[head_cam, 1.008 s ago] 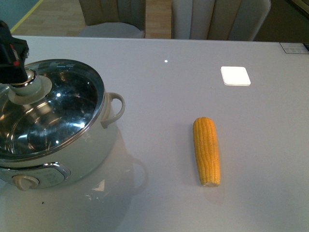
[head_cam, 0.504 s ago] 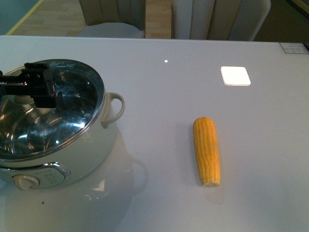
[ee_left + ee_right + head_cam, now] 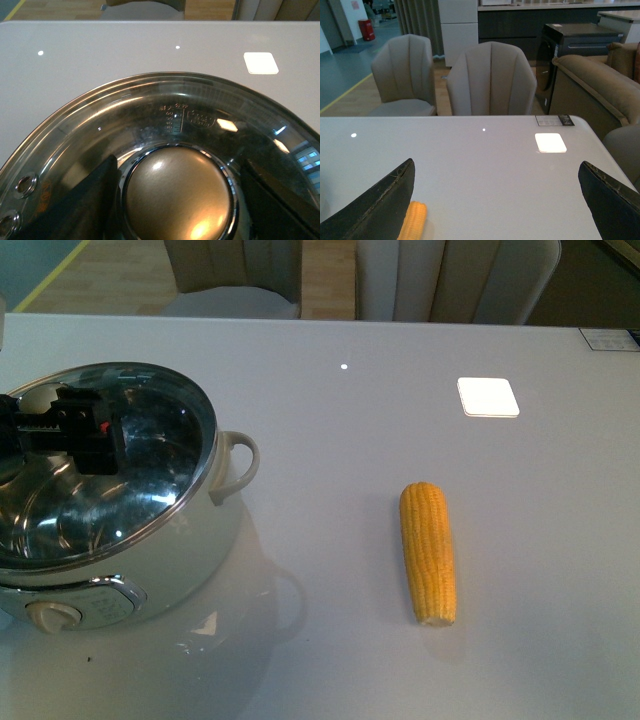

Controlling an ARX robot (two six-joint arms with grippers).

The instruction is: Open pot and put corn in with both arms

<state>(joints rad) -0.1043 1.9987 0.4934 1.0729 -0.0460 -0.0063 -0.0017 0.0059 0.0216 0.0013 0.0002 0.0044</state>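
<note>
Since 1.0 s ago: left gripper [image 3: 80, 430] barely moved, staying over the lid [image 3: 150, 475]. Its fingers [image 3: 95, 197] are now spread either side of the lid's knob [image 3: 177, 197]; no squeeze is visible. Right gripper [image 3: 496, 164] is spread wide, holding nothing, above bare bench [image 3: 330, 440] with the corn [image 3: 428, 550] just beside one finger.

Handling (judgement):
- Lid is glass with a steel rim, so rigid, breakable and slick. The knob is the only sound hold, and it should be lifted straight up.
- Corn is stiff and light and will roll. Pinch it across the mid-length, where the kernel rows should give grip.

Pot [image 3: 200, 540] sits at the near left corner, still lidded. Through the glass only the shiny steel inside shows, no food. Corn lies right of middle toward the near edge, well apart from the pot, its long axis running far to near.
</note>
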